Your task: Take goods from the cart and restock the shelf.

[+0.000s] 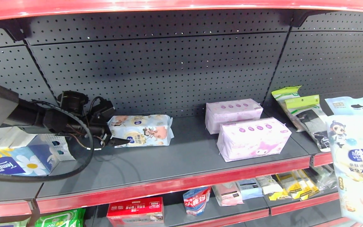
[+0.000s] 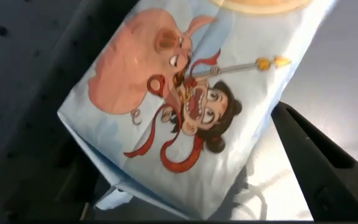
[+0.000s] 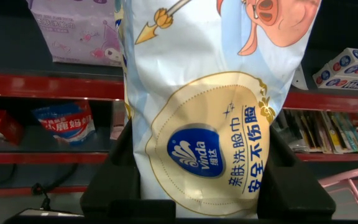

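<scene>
Right tool is clamping a cartoon-printed tissue pack upright by its end, out before the shelf; it's looking light, squashy and slick-wrapped, so gripping across the narrow width suits. Left tool is sitting against a matching pack lying on the shelf, grip impossible to tell

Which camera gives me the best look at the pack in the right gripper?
The right wrist view: the held pack sits centred, clamped in the right gripper. The head view catches the held pack at the edge, cut off. The left wrist view looks at the shelf pack instead.
</scene>
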Robot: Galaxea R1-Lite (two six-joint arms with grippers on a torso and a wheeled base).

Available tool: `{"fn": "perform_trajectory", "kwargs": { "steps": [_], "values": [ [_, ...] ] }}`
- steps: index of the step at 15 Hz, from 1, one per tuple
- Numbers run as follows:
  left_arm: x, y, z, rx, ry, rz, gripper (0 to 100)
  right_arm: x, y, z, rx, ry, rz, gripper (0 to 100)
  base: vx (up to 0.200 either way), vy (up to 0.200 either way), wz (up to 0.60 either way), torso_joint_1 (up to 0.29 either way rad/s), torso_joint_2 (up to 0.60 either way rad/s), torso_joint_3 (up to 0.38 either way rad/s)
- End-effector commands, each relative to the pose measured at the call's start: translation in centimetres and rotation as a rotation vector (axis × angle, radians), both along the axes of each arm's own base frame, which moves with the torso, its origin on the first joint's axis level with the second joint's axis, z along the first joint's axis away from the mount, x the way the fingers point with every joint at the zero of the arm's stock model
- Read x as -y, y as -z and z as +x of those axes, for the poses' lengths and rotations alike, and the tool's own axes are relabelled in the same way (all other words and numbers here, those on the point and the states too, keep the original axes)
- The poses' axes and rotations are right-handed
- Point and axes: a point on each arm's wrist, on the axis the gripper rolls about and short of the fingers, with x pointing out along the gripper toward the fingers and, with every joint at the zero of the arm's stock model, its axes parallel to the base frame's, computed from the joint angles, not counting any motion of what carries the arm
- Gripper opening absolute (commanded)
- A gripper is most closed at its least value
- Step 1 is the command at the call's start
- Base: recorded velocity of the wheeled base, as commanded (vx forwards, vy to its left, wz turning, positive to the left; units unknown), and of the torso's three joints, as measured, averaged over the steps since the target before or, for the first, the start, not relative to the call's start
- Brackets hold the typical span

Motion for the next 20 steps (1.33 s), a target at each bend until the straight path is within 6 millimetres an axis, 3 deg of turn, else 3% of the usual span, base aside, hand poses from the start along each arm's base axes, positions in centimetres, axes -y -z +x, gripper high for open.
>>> {"fn": "perform_trajectory", "kwargs": {
  "steps": [1,6,10,13,20],
  "values": [
    [-0.2,-0.7,-0.1,0.001,-0.002,-0.002,100,0.0,0.2,-0.1,-0.004,0.001,0.000,0,0.000,0.000,0.00,0.000,0.00,0.000],
    [-1.2,-2.3,-0.7,-0.017,-0.024,-0.008,100,0.0,0.2,0.0,-0.007,0.001,0.000,0,0.000,0.000,0.00,0.000,0.00,0.000],
    [-1.4,-1.5,1.6,0.026,0.006,-0.031,100,0.0,0.2,0.1,-0.012,0.001,-0.001,0,0.000,0.000,0.00,0.000,0.00,0.000],
    [-0.4,-1.2,1.5,0.013,0.051,-0.054,100,0.0,0.3,0.1,-0.014,0.008,-0.003,0,0.000,0.000,0.00,0.000,0.00,0.000],
    [-0.1,-0.4,1.4,-0.043,0.059,-0.060,100,0.0,0.3,0.0,-0.012,0.011,-0.017,0,0.000,0.000,0.00,0.000,0.00,0.000]
  ]
}}
